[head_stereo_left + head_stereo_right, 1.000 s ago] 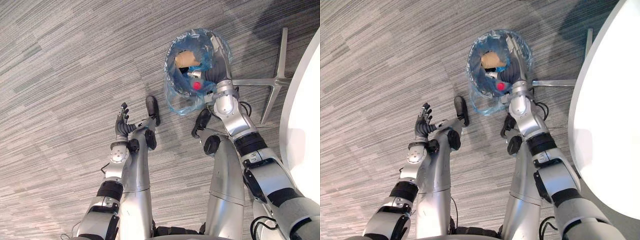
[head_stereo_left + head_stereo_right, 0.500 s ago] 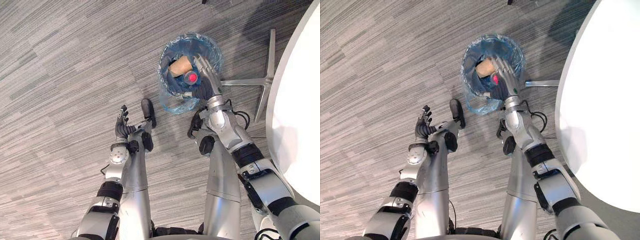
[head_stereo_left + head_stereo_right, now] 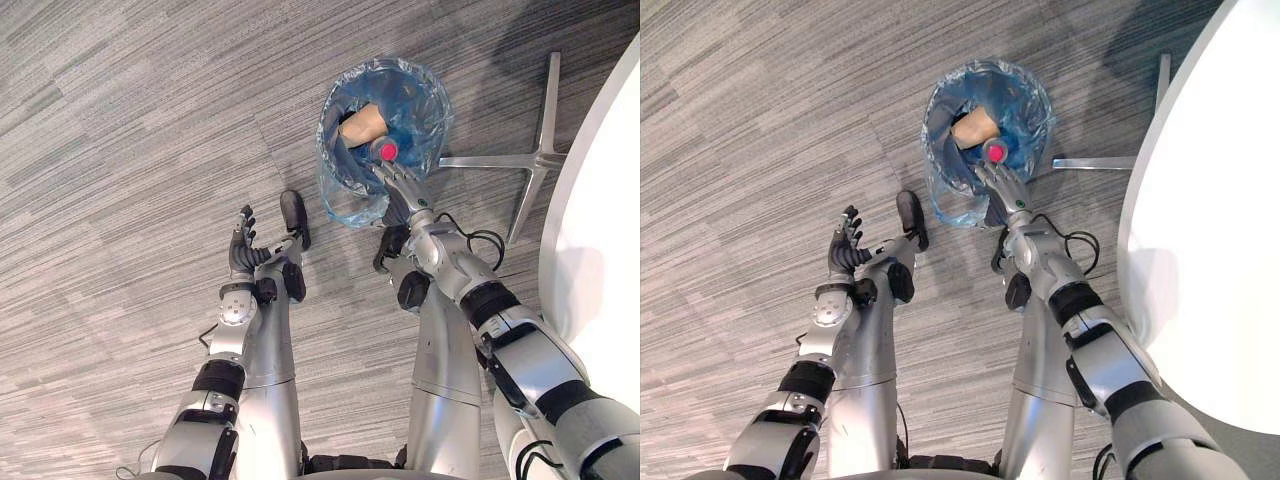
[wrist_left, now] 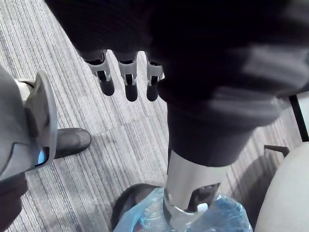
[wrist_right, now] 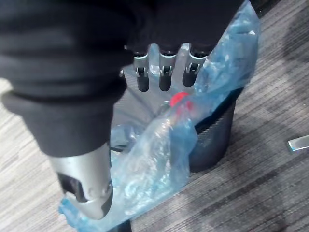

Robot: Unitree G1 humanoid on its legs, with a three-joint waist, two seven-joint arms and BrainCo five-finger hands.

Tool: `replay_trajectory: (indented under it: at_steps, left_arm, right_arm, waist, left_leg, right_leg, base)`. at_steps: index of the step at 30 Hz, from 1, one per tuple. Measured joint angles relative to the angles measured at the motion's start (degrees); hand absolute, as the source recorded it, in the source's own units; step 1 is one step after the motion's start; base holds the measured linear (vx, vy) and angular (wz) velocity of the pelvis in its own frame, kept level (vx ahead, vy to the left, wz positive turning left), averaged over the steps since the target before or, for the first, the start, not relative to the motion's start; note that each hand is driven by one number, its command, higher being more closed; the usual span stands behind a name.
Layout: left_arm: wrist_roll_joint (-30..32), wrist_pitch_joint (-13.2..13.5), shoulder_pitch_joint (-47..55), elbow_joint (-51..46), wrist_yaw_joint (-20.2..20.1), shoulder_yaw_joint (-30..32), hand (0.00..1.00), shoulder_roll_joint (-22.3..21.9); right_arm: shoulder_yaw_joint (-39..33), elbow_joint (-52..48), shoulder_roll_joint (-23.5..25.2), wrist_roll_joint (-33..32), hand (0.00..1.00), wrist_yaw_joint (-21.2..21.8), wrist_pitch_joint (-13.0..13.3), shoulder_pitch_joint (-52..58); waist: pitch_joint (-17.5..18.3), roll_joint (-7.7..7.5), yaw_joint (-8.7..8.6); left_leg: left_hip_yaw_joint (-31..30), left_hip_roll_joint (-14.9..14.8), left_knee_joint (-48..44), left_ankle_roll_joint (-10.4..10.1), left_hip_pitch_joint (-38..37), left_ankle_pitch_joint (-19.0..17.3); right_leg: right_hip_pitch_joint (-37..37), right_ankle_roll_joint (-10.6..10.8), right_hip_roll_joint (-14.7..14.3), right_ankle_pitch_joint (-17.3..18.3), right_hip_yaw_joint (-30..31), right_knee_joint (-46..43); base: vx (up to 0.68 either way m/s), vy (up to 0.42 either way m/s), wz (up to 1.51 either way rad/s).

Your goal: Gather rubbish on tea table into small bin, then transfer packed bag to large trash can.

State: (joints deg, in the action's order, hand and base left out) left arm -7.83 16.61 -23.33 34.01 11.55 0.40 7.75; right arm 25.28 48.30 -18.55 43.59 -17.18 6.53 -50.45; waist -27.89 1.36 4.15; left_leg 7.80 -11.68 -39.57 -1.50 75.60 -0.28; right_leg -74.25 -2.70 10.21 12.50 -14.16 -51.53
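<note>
The small bin [image 5: 213, 143] stands on the grey striped carpet [image 3: 120, 150], dark-walled and lined with a blue bag [image 3: 425, 100] whose loose plastic spills over the rim and hangs down the outside. Inside it I can see a tan piece of rubbish [image 3: 360, 122] lying toward the far side. Just beside that is a red cap [image 3: 388, 152] on what looks like a clear bottle, though the body of the bottle is mostly lost in the folds of plastic. The right hand [image 3: 400, 183] reaches to the near rim of the bin, right by the red cap. Its fingers [image 5: 161, 77] are held out straight in a row and its thumb [image 5: 85, 180] stands well apart from them, so the hand is spread and clasps nothing. The crumpled edge of the bag lies close under the palm, but I cannot tell whether the hand touches it. The left hand [image 3: 243, 245] is held out over bare carpet, well apart from the bin, palm turned inward, fingers loosely extended and empty. Off to the robot's right the curved edge of a white surface [image 3: 1200, 250] comes in. Between that surface and the bin, a silver metal base [image 3: 535, 160] with spreading legs lies flat on the carpet, one leg pointing toward the bin.
</note>
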Motion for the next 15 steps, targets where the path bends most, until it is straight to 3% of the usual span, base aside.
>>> replay_trajectory:
  at_steps: [6,7,15]
  left_arm:
    - [-0.38,0.13,-0.47,0.15,-0.07,-0.19,0.0,0.48]
    - [-0.48,0.14,-0.52,0.07,-0.1,-0.2,0.0,0.5]
    - [-0.48,0.21,-0.81,-0.43,-0.17,-0.21,0.0,0.51]
  right_arm:
    - [0.76,4.32,-0.04,1.97,0.0,1.21,-1.09,-2.35]
    - [1.26,5.0,-0.02,1.98,1.0,1.33,-1.52,-2.6]
    - [2.8,7.07,0.06,2.02,1.0,2.23,-2.13,-4.23]
  waist:
    - [0.0,0.0,0.0]
    - [0.0,0.0,0.0]
    - [0.02,0.03,0.23]
  left_leg:
    - [-0.06,0.03,-0.41,0.0,0.98,0.03]
    - [-0.08,0.03,-0.5,0.0,1.18,0.03]
    - [-0.3,0.48,-0.95,-0.06,2.11,0.04]
  right_leg:
    - [-1.2,-0.23,0.12,0.26,0.07,-0.87]
    - [-1.41,-0.3,0.17,0.4,0.06,-1.06]
    - [-2.39,-0.54,0.79,0.91,0.01,-2.19]
  base:
    - [-0.01,-0.013,0.01]
    - [-0.03,-0.025,0.06]
    - [-0.02,-0.024,0.04]
